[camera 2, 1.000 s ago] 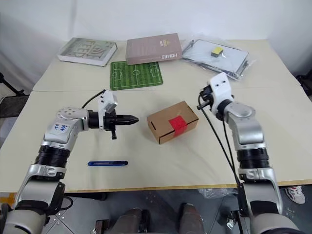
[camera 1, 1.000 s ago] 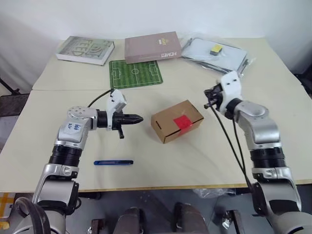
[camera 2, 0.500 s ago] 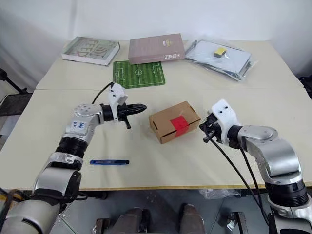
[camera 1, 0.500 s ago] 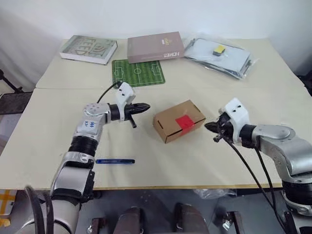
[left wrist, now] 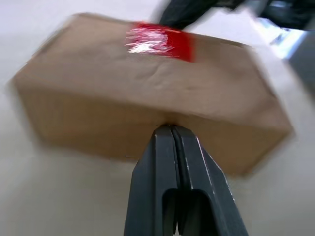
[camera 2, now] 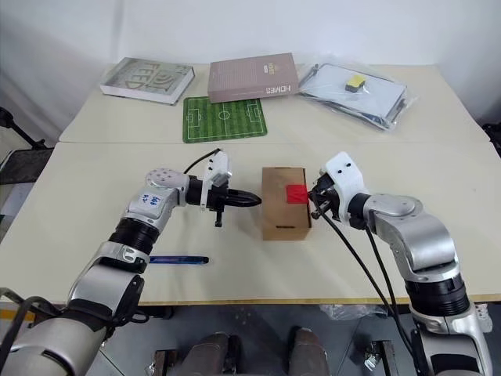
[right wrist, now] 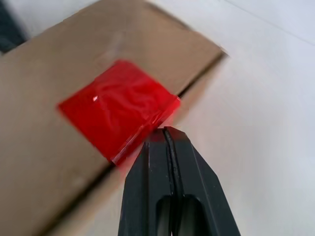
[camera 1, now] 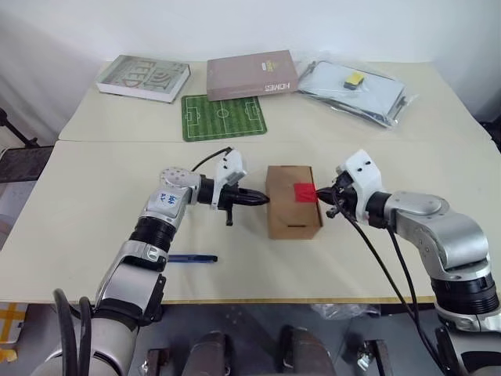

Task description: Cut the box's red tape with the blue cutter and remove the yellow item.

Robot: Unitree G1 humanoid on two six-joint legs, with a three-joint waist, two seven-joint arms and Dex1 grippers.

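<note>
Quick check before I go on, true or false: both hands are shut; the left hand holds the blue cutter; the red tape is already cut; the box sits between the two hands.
1. Both the left hand and the right hand are shut: true.
2. The left hand holds the blue cutter: false, it lies on the table, ungripped.
3. The red tape is cut: false, it looks whole.
4. The box sits between the hands: true.
</note>
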